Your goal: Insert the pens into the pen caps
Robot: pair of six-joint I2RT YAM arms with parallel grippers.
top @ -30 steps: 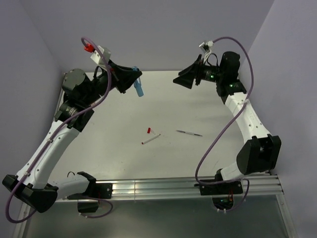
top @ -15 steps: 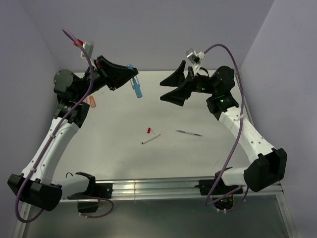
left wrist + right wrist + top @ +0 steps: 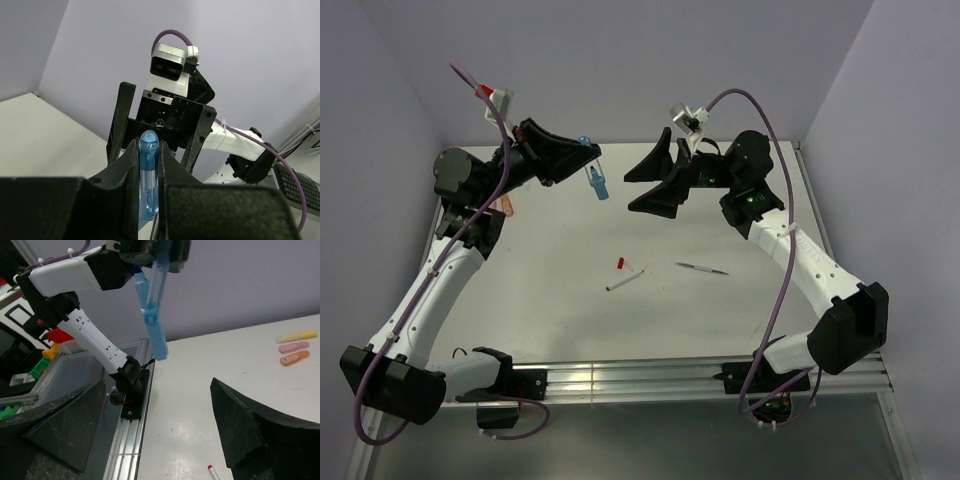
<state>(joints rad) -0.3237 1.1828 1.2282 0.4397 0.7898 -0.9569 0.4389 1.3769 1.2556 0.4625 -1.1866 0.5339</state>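
My left gripper (image 3: 588,153) is raised above the far left of the table and shut on a blue pen (image 3: 596,182), which hangs down from the fingers. In the left wrist view the pen (image 3: 148,175) stands clamped between the fingers. My right gripper (image 3: 630,193) is wide open and empty, just right of the pen and facing it. In the right wrist view the pen (image 3: 152,315) hangs ahead of the open jaws. A red cap (image 3: 619,263), a thin white pen (image 3: 625,281) and a thin grey pen (image 3: 702,268) lie mid-table.
Yellow (image 3: 296,335), pink (image 3: 293,346) and orange (image 3: 295,357) pens lie side by side at the far left of the table; the orange one also shows in the top view (image 3: 507,207). An aluminium rail (image 3: 650,378) runs along the near edge.
My right gripper has swung left and come close to the blue pen. My left gripper has lifted and shifted slightly, still holding the pen.
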